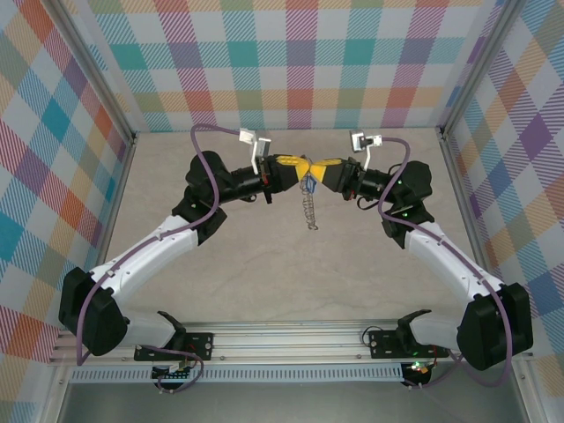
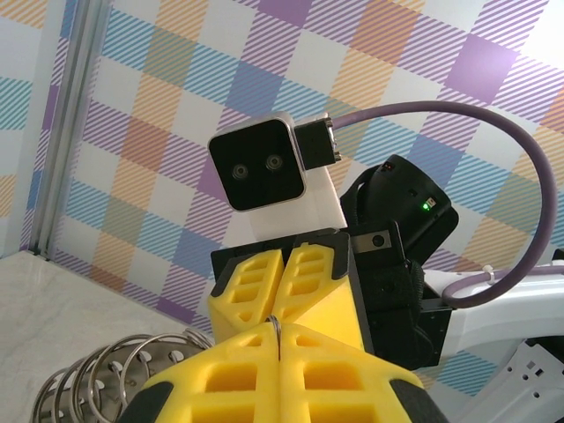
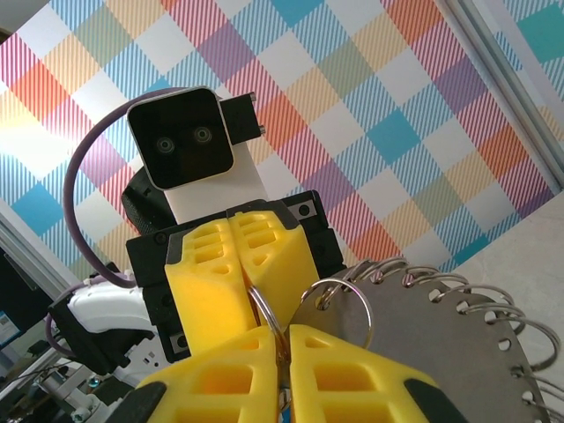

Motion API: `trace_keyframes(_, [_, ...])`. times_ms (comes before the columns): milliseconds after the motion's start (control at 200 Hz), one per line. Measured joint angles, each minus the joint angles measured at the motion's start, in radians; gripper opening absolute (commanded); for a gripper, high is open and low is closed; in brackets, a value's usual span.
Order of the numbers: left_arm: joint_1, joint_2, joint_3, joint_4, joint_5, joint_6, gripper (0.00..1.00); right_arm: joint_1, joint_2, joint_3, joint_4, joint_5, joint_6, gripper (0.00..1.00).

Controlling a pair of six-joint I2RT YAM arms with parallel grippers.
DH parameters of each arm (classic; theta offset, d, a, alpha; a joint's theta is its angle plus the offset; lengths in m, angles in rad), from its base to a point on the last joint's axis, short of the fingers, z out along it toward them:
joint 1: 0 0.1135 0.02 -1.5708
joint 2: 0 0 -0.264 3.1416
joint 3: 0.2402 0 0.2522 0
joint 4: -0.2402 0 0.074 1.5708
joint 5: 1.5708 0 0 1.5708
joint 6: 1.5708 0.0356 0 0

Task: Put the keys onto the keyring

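left gripper, closed, pinches 1 small wire ring (image 3: 264, 313), tip to tip with right gripper, still slightly open. the keys (image 1: 307, 184), blue tag showing, hang at 6 o'clock of the tips against the keyring (image 1: 311, 211). threading appears under way, not finished.

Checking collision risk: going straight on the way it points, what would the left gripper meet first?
Almost certainly the right gripper, tip to tip with it; the left looks shut on one wire loop between them, the right still slightly open.
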Motion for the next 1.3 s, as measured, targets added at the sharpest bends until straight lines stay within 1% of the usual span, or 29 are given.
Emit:
trace_keyframes(60, [0.0, 0.001, 0.0, 0.0, 0.0, 0.0, 0.0, 0.0, 0.0, 0.0, -0.002, 0.0, 0.0, 0.23])
trace_keyframes(165, [0.0, 0.003, 0.0, 0.0, 0.006, 0.0, 0.0, 0.0, 0.0, 0.003, -0.012, 0.004, 0.0, 0.23])
trace_keyframes(230, [0.0, 0.004, 0.0, 0.0, 0.008, 0.0, 0.0, 0.0, 0.0, 0.007, -0.015, 0.004, 0.0, 0.15])
trace_keyframes(290, [0.0, 0.006, 0.0, 0.001, 0.007, -0.001, 0.0, 0.0, 0.0, 0.011, -0.015, 0.003, 0.001, 0.1])
trace_keyframes(340, [0.0, 0.006, 0.0, 0.008, 0.004, -0.007, 0.0, 0.0, 0.001, 0.012, -0.015, 0.003, -0.001, 0.0])
trace_keyframes(525, [0.001, 0.007, 0.002, 0.01, -0.005, -0.018, 0.0, 0.0, 0.0, 0.016, -0.023, 0.003, -0.017, 0.0])
trace_keyframes(540, [0.001, 0.007, 0.002, 0.008, -0.007, -0.018, 0.02, 0.0, 0.0, 0.016, -0.027, 0.003, -0.021, 0.0])
trace_keyframes(610, [0.001, 0.007, 0.004, -0.014, -0.016, -0.012, 0.18, 0.0, -0.007, 0.023, -0.076, 0.003, -0.055, 0.0])
trace_keyframes(700, [0.001, 0.005, 0.018, -0.069, -0.036, 0.017, 0.31, -0.004, -0.027, 0.046, -0.208, -0.002, -0.129, 0.0])
trace_keyframes(765, [0.005, -0.008, 0.033, -0.122, -0.045, 0.051, 0.36, -0.01, -0.037, 0.078, -0.342, -0.01, -0.213, 0.0])
trace_keyframes(865, [0.017, -0.042, 0.06, -0.21, -0.055, 0.105, 0.4, -0.023, -0.038, 0.16, -0.575, -0.016, -0.371, 0.0])
trace_keyframes(990, [0.043, -0.079, 0.114, -0.327, -0.053, 0.186, 0.44, -0.028, -0.038, 0.267, -0.834, -0.004, -0.581, 0.0])
trace_keyframes(1135, [0.063, -0.069, 0.217, -0.499, -0.027, 0.293, 0.45, -0.028, -0.017, 0.386, -1.094, 0.02, -0.804, 0.0])
trace_keyframes(1250, [0.065, -0.02, 0.307, -0.625, 0.011, 0.372, 0.45, -0.028, 0.015, 0.441, -1.224, 0.031, -0.93, 0.0])
trace_keyframes(1305, [0.065, 0.013, 0.347, -0.684, 0.032, 0.407, 0.41, -0.028, 0.026, 0.449, -1.27, 0.03, -0.97, 0.0])
